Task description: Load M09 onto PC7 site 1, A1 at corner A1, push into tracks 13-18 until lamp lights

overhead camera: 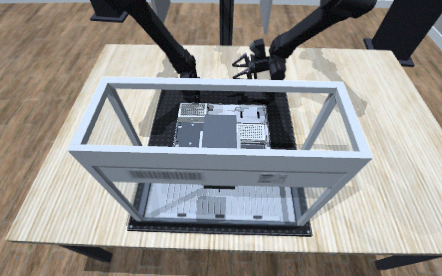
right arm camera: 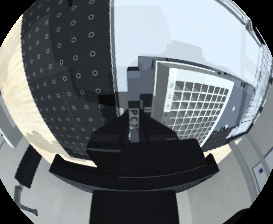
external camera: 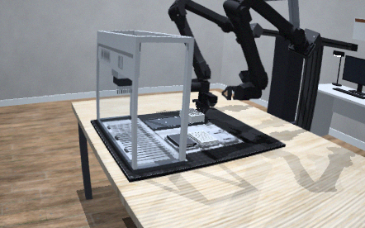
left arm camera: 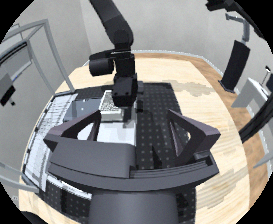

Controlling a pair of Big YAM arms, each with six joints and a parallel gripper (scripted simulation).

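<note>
Right jaws closed on PC7's handle; M09 aboard, details largely hidden

The right jaws (overhead camera: 193,96) (external camera: 203,103) are pinched together on the carrier's handle, whose label shows only "PC" between the fingers in the right wrist view. The carrier PC7 (overhead camera: 191,135) (external camera: 158,121) (right arm camera: 242,107) lies on the apron, its far end toward the rails; how far it has entered tracks 13-18 cannot be told. M09 (overhead camera: 192,109) (external camera: 196,116) (left arm camera: 110,112) (right arm camera: 193,99) is at site 1, next to the handle. Its A1 corner is unreadable, and whether it is fully seated is unclear.

From above, the instrument's frame (overhead camera: 216,156) (external camera: 134,103) (left arm camera: 52,55) crosses the view, and the grey head (overhead camera: 221,131) covers the middle of the scene. The lamp's state cannot be made out.

M06 (overhead camera: 252,131) (external camera: 203,137) stands in the nest row; the darker M60 (overhead camera: 253,146) (external camera: 181,140) beside it is partly cut off from above by the front beam. The left jaws (overhead camera: 236,71) (external camera: 229,93) are wide apart and hold nothing, above the counter (overhead camera: 376,200) (external camera: 269,173).
</note>
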